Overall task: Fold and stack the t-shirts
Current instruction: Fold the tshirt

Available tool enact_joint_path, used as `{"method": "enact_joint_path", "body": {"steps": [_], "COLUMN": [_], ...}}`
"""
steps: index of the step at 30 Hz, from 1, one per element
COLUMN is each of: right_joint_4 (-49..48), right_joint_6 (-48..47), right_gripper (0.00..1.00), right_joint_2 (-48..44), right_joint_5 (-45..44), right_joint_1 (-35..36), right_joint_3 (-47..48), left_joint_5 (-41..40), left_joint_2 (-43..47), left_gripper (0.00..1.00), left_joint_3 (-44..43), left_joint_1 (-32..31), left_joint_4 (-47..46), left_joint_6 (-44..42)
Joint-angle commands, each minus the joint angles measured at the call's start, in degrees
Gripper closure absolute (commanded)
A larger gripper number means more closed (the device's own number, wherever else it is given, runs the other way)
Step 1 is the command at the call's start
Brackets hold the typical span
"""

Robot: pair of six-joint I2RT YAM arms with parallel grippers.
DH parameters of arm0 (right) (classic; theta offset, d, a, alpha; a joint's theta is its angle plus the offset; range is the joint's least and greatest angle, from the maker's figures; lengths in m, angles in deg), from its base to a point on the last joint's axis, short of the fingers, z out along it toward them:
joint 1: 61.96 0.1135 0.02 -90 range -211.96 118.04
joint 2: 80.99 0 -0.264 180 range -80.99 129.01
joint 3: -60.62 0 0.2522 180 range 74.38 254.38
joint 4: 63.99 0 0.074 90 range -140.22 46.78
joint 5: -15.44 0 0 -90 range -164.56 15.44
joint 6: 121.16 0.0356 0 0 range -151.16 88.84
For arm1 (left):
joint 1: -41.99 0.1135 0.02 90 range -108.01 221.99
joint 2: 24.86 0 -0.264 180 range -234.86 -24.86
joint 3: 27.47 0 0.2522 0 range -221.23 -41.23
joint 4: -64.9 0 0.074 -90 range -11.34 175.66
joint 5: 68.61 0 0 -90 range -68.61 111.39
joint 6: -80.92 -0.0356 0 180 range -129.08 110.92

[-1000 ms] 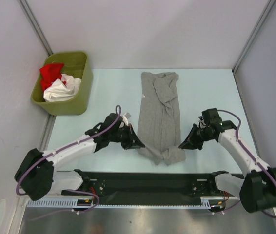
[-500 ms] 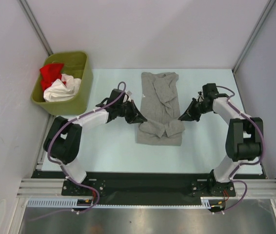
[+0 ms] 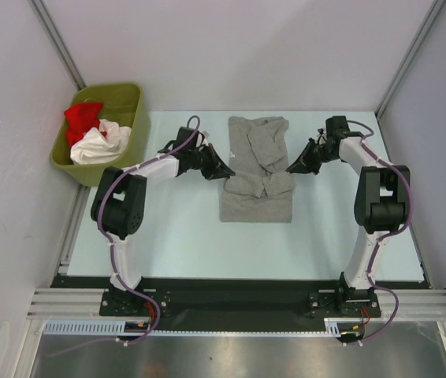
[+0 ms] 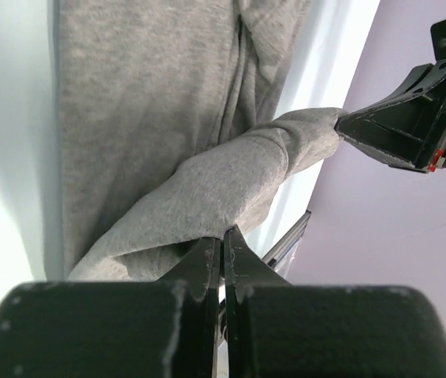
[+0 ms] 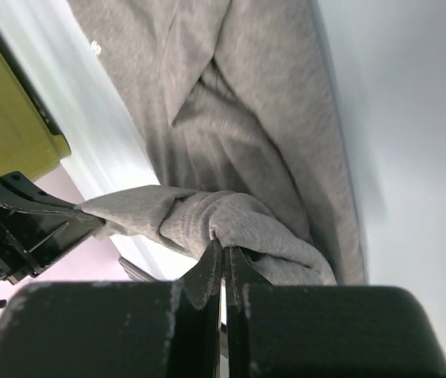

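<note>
A heather-grey t-shirt [image 3: 258, 185] lies lengthwise mid-table, folded into a narrow strip, its near hem doubled back over its middle. My left gripper [image 3: 224, 172] is shut on the left corner of that lifted hem, and my right gripper [image 3: 290, 168] is shut on the right corner. The left wrist view shows the closed tips [image 4: 223, 233] pinching grey cloth [image 4: 144, 118], with the right gripper opposite. In the right wrist view the closed tips [image 5: 224, 250] bite a bunched fold of the grey shirt [image 5: 270, 94]. A red t-shirt [image 3: 83, 116] and a white t-shirt [image 3: 101, 144] lie crumpled in the bin.
An olive-green plastic bin [image 3: 139, 118] stands at the far left corner of the pale table [image 3: 183, 228]. White walls with metal posts close in the table on the left, right and back. Both arms stretch far forward from their bases.
Both grippers have carried the shirt's near hem away from the near edge toward the far end. The shirt now lies shorter, doubled over itself. Both arms have stretched out.
</note>
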Motion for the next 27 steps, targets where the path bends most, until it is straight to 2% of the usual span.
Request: {"method": "enact_joint_path", "body": {"steps": [1,10,12,13,14,15,16,18,19,20,21,22,25,27], "right_joint_4": [1.4,0.7,0.5,-0.1,-0.4,-0.6,-1.0,0.0,2.8,4.5,6.3,9.4,11.2,10.7], "right_joint_6": [-1.5,-1.0,-1.0,-1.1,-1.3,-1.8,-2.2,-3.1,-4.8,-6.1,-7.4,-10.1,-12.5,-11.9], "right_gripper": [1.0,1.0,1.0,1.0,0.94,0.88,0.8,0.73,0.66,0.62,0.59,0.56,0.47,0.45], "right_joint_2": [3.2,7.1,8.4,8.7,9.3,10.6,11.1,12.2,12.4,12.0,11.4,10.2,3.3,-3.4], "right_joint_5": [1.4,2.0,2.3,2.8,2.9,3.1,3.3,2.8,1.6,0.1,-1.6,-5.9,-13.0,-17.9], "right_joint_1": [-0.5,-1.0,-1.1,-1.4,-1.4,-3.0,-3.4,-4.3,-5.0,-5.2,-5.2,-5.0,-2.2,2.6], "right_joint_3": [4.0,7.5,8.3,8.5,8.8,9.8,10.5,12.6,15.4,16.7,17.7,18.5,15.5,9.5], "left_joint_5": [2.9,3.1,3.1,3.0,2.9,1.7,-0.2,-6.6,-9.2,-11.4,-16.0,-17.1,-14.7,-15.2], "left_joint_2": [-2.9,-7.7,-8.7,-10.0,-10.7,-12.5,-13.3,-14.1,-12.7,-10.7,-8.8,-6.8,0.5,5.4], "left_gripper": [1.0,1.0,0.98,0.92,0.87,0.75,0.72,0.66,0.61,0.58,0.55,0.51,0.51,0.51], "left_joint_3": [-4.5,-7.6,-9.0,-9.7,-10.7,-14.5,-17.4,-25.3,-26.9,-27.5,-26.6,-25.5,-18.7,-12.9], "left_joint_1": [0.2,1.1,1.4,1.5,1.5,1.5,1.5,1.5,1.5,1.3,1.3,1.2,0.6,-2.0], "left_joint_4": [-0.8,0.0,0.8,1.7,2.9,8.9,13.0,20.4,25.9,27.2,28.1,28.7,28.5,27.7], "left_joint_6": [1.4,0.8,0.2,-0.7,-1.8,-6.1,-8.8,-14.1,-18.5,-20.3,-23.0,-23.9,-25.0,-25.7]}}
